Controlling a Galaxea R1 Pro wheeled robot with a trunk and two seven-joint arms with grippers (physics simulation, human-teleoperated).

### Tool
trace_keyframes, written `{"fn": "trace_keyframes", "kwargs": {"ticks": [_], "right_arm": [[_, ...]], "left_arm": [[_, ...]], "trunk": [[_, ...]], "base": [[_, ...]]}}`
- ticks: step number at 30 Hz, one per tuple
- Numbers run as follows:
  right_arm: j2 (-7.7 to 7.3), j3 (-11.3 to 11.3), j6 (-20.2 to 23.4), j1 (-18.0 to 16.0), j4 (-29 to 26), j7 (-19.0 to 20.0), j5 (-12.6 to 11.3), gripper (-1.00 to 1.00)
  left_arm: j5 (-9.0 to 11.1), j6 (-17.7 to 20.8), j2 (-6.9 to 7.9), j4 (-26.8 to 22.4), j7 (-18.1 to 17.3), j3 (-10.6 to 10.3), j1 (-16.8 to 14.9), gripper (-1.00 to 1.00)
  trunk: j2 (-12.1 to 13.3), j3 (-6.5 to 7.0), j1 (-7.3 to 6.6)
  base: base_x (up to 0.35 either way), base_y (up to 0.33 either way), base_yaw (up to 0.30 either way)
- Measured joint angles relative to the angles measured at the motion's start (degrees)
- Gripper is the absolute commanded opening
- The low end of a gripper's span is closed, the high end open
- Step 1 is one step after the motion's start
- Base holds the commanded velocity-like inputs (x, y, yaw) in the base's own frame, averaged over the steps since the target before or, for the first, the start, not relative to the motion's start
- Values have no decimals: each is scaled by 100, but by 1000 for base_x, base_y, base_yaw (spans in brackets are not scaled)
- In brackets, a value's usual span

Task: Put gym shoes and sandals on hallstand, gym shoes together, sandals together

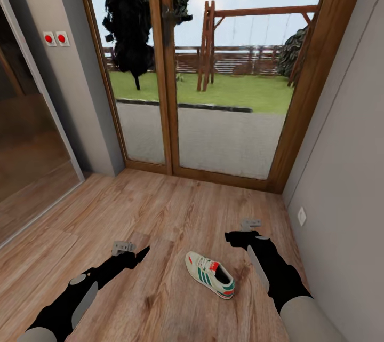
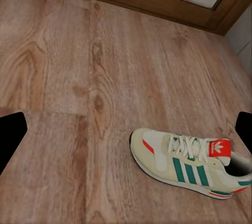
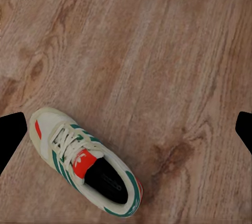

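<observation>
White gym shoe (image 1: 209, 275), heel cropped in left wrist view.

In the left wrist view the sneaker (image 2: 191, 163) heel is cut off at the frame edge, both wrist views clip the fingertips (image 2: 11, 135) to dark corners, and the wall outlet (image 1: 302, 216) detail is too small to tell.
</observation>
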Motion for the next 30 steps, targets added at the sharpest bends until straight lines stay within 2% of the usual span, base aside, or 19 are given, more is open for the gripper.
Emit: {"fn": "trace_keyframes", "kwargs": {"ticks": [9, 22, 30], "right_arm": [[10, -43, 13, 3, 171, -262, -257, 100], [11, -45, 13, 1, 175, -338, -251, 100], [10, -46, 14, 2, 172, -341, -250, 100]], "left_arm": [[12, -258, 20, 17, -6, -39, 21, 100], [12, -258, 21, 14, -6, -33, 23, 100], [12, -259, 18, 16, -6, -38, 21, 100]], "trunk": [[0, 0, 0], [0, -21, 0], [0, -23, -1]], "base": [[0, 0, 12], [2, 0, 245], [83, 0, 74]]}}
